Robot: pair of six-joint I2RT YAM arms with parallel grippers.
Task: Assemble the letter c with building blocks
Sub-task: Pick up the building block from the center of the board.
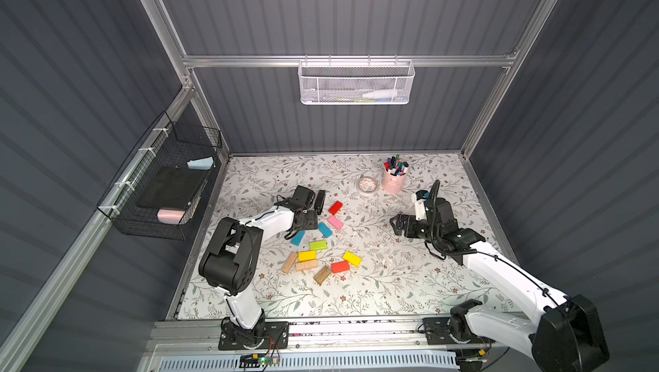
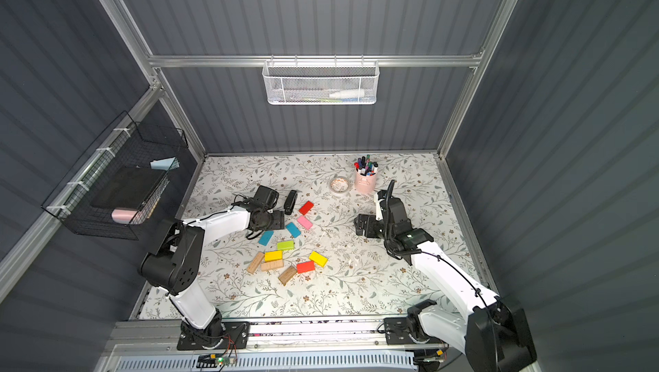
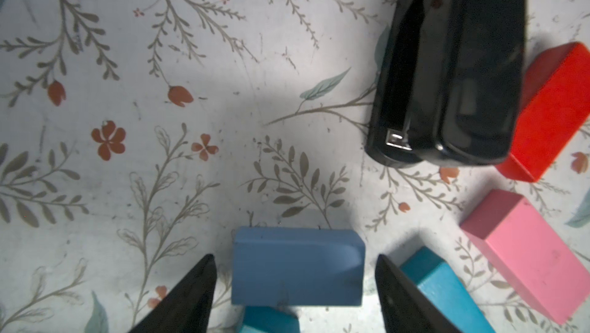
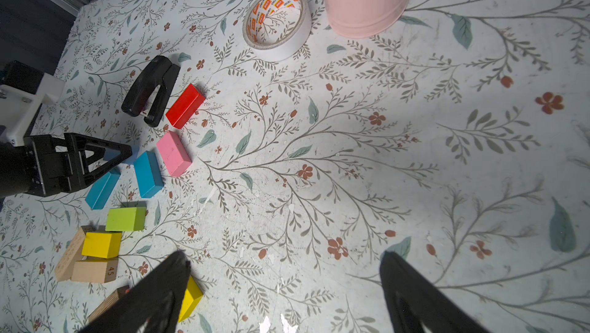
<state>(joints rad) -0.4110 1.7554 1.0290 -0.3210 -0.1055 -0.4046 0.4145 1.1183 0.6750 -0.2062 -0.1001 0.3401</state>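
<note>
While left jaws straddle the blue block [image 3: 297,270], part-open with a gap either side, its long axis spans jaw to jaw; it sits 9 o'clock of the pink block [image 1: 335,222]. Right jaws wide, empty, farther.

Left arm [image 1: 271,222] and right arm [image 1: 499,270]: twin builds, with white moulded shells between bulky black joint housings. Each stands on a black base plate [image 1: 280,332] with screw heads at its corners. Thin black cables run clipped along the white links. A ribbed black hose [image 1: 433,209] arcs over the right wrist. A white bracket [image 4: 32,101], fastened with screws, sits at the left wrist. Left gripper [image 3: 294,258] and right gripper [image 4: 285,256]: matte black wedge fingers, which show as open triangular trusswork when seen side-on.
</note>
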